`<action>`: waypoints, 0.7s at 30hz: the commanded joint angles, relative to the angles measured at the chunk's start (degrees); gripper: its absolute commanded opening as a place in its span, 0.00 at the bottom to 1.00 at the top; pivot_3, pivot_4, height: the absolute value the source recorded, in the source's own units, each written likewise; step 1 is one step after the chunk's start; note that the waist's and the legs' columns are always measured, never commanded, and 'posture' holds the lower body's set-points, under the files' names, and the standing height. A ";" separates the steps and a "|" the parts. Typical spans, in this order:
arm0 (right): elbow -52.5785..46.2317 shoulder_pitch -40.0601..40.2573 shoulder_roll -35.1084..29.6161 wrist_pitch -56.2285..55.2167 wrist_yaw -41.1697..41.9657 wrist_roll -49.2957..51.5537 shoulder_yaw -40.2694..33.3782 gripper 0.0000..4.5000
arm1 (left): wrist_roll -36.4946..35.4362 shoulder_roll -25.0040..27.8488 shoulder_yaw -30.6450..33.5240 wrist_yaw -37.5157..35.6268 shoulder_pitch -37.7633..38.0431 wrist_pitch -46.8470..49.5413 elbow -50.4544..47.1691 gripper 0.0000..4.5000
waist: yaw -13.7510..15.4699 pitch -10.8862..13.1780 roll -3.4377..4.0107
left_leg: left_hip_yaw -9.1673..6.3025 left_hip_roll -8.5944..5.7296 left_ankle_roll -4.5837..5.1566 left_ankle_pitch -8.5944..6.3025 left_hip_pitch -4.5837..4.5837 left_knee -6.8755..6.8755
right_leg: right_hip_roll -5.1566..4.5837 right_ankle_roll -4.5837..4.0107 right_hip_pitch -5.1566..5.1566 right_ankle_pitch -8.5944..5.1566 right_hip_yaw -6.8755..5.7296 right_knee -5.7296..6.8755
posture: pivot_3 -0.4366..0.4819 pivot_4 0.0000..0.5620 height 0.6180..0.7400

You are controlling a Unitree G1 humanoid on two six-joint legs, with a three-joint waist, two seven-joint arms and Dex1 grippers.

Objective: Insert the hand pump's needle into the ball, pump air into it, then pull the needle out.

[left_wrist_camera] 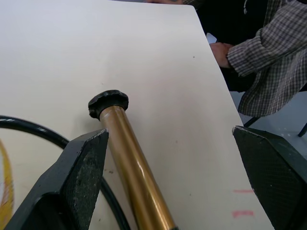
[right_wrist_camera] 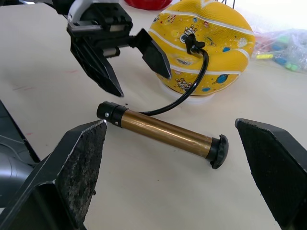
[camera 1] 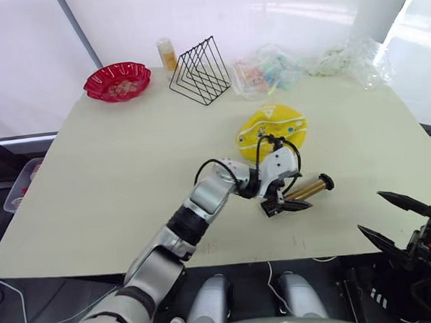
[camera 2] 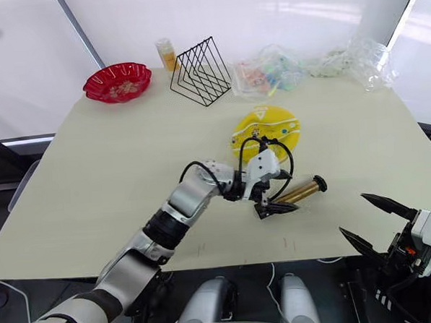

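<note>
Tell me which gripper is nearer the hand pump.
Left. The left gripper hangs open right above the hand pump; the right gripper sits open off the table's near edge.

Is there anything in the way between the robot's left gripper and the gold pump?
Nothing visible. The left gripper hangs open right above the hand pump, which lies on the table beside the ball.

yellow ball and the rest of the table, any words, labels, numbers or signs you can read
No text can be read anywhere.
Yellow rubber ball with white seam lines: small coloured prints, too small to read.
Shiny gold-brass hand pump: barrel shows no lettering.
Small bottle with an orange label: too blurred to read.
</note>
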 commanded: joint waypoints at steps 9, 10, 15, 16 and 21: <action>-1.12 -0.12 -0.09 -1.10 -1.61 -0.63 -1.91 1.00 | 6.10 -11.78 -2.66 8.10 -6.17 2.54 11.86 0.97 | 0.05 0.01 -0.01 | -0.01 -0.02 0.01 -0.01 -0.06 0.01 | 0.00 0.01 -0.02 0.00 -0.02 -0.02 | 0.48 0.27 0.97; -0.95 -0.10 -0.10 -1.16 -1.74 -0.84 -1.99 1.00 | 6.58 -12.85 -2.83 8.85 -6.48 3.14 13.20 0.97 | 0.05 0.01 -0.02 | -0.01 -0.02 0.02 -0.01 -0.06 0.01 | 0.00 0.01 -0.02 0.00 -0.02 -0.03 | 0.48 0.27 0.97; -0.60 0.12 -0.08 -1.29 -2.07 -1.15 -2.19 1.00 | 9.89 -15.77 -4.00 11.61 -7.41 3.65 18.31 0.97 | -0.05 0.01 -0.01 | -0.01 -0.01 0.02 -0.01 -0.07 0.00 | 0.01 0.01 -0.04 0.00 -0.01 -0.02 | 0.48 0.27 0.97; -0.60 0.22 0.00 -1.23 -2.22 -1.11 -2.29 1.00 | 10.94 -16.49 -4.29 12.96 -7.77 3.81 20.11 0.97 | 0.00 0.01 -0.01 | -0.01 -0.01 0.02 -0.01 -0.07 0.00 | 0.01 0.01 -0.05 0.00 -0.02 -0.02 | 0.48 0.27 0.97; -0.46 1.11 -0.03 -0.92 -2.28 -1.07 -2.75 1.00 | 13.84 -17.50 -5.29 14.48 -7.83 5.00 23.02 0.97 | 0.03 0.01 -0.02 | -0.01 -0.02 0.02 -0.02 -0.08 0.02 | 0.00 0.04 -0.04 0.01 -0.02 -0.03 | 0.48 0.27 0.97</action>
